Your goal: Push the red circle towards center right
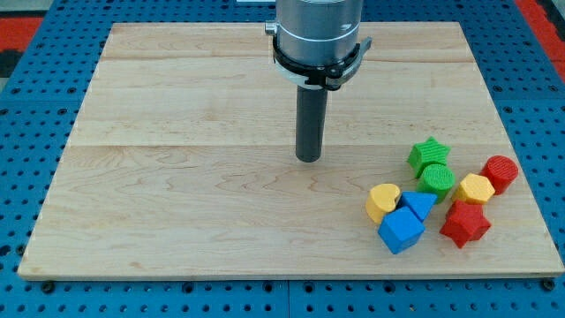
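Note:
The red circle point(500, 172) lies near the board's right edge, at the right end of a cluster of blocks. My tip point(308, 158) rests on the board near the middle, well to the left of the cluster and apart from every block. The yellow hexagon point(475, 189) touches the red circle on its lower left. The red star point(464, 223) lies below them.
The cluster also holds a green star point(429, 154), a green circle point(436, 179), a yellow heart point(382, 201), a blue triangle point(418, 204) and a blue cube point(401, 230). The wooden board point(177, 177) lies on a blue pegboard table.

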